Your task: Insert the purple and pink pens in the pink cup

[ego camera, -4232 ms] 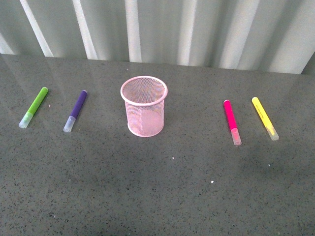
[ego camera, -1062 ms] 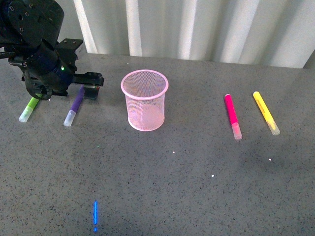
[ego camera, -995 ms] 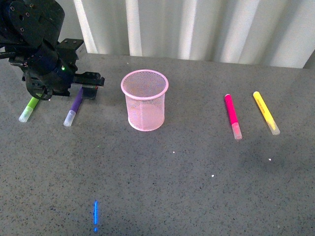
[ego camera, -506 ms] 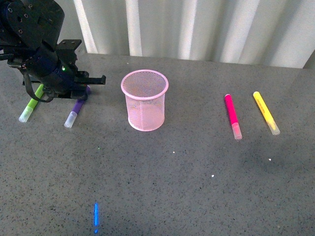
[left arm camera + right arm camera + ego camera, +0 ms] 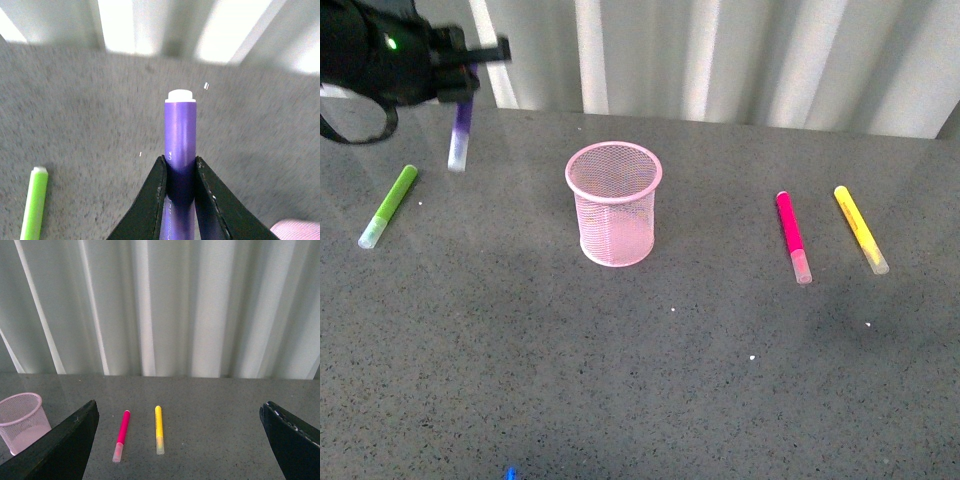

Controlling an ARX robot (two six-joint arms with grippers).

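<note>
My left gripper [image 5: 460, 95] is raised at the far left of the front view, shut on the purple pen [image 5: 461, 133], which hangs with its clear cap down. In the left wrist view the purple pen [image 5: 180, 145] is clamped between the two black fingers [image 5: 150, 200]. The pink cup [image 5: 614, 204] stands upright near the table's middle, to the right of the held pen and lower. The pink pen [image 5: 791, 235] lies flat on the right; it also shows in the right wrist view [image 5: 121, 435], as does the cup [image 5: 21, 421]. My right gripper [image 5: 177, 440] is open, high above the table.
A lime green marker [image 5: 388, 206] lies at the left, below the held pen; it also shows in the left wrist view [image 5: 34, 204]. A yellow marker [image 5: 860, 228] lies right of the pink pen. A corrugated white wall [image 5: 740, 60] runs along the table's far edge.
My left gripper closed on the purple pen where it lay and has lifted it off the table, up and slightly left. The pen now hangs cap down. The other things have not moved.
</note>
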